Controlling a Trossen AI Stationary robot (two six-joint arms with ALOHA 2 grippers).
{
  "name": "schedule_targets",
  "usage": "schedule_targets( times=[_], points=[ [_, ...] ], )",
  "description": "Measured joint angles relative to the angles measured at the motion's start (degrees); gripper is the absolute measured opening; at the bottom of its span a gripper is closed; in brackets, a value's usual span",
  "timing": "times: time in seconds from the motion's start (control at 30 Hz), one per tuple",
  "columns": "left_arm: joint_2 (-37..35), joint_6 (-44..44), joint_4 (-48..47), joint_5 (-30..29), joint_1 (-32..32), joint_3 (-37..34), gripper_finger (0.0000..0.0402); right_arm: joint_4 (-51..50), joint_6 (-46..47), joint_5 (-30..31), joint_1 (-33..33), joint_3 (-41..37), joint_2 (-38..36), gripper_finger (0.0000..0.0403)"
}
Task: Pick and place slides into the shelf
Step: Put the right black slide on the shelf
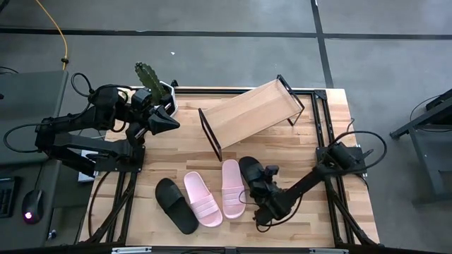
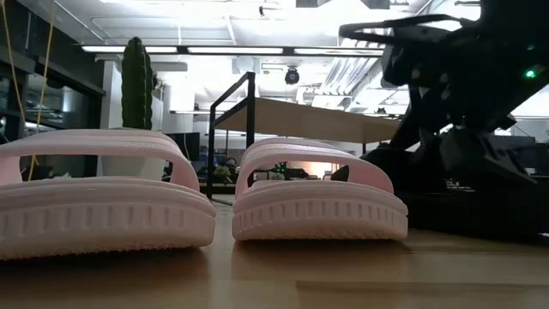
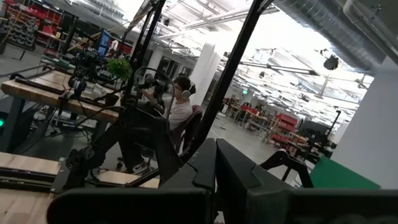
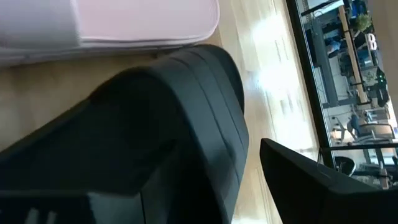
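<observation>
Four slides lie near the table's near edge: a black one (image 1: 176,205), two pink ones (image 1: 203,200) (image 1: 233,188), and a second black one (image 1: 248,169) under my right gripper (image 1: 258,186). That gripper is low and open. In its wrist view the black slide's strap (image 4: 161,118) fills the space beside one finger (image 4: 311,180), with the pink slide's edge (image 4: 124,25) beyond. The shelf (image 1: 251,113) stands askew toward the far edge. My left gripper (image 1: 171,121) is shut and raised at the far left. The low view shows both pink slides (image 2: 94,206) (image 2: 317,202) resting on their soles. My right gripper comes down over the right-hand black slide at its strap (image 4: 205,93). One finger (image 4: 298,174) stands beside the slide with bare wood between them. The other finger is hidden behind the strap, so whether it touches cannot be told.
A potted cactus (image 1: 148,76) stands at the far left corner, next to my left gripper. Bare wood lies between the shelf and the row of slides. The table's black frame rails (image 1: 321,120) run along the right side. A seated person (image 3: 180,106) shows in the room beyond.
</observation>
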Motion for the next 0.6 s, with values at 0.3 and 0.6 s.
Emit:
schedule_targets(
  times=[0.3, 0.6],
  points=[
    [0.0, 1.1, -1.3, 0.0, 0.0, 0.0, 0.0001, -0.1, 1.5, 0.6, -0.5, 0.0, 0.0, 0.0220],
    [0.0, 1.2, -1.0, 0.0, 0.0, 0.0, 0.0001, 0.0, 2.9, 0.6, -0.5, 0.0, 0.0, 0.0220]
  ],
)
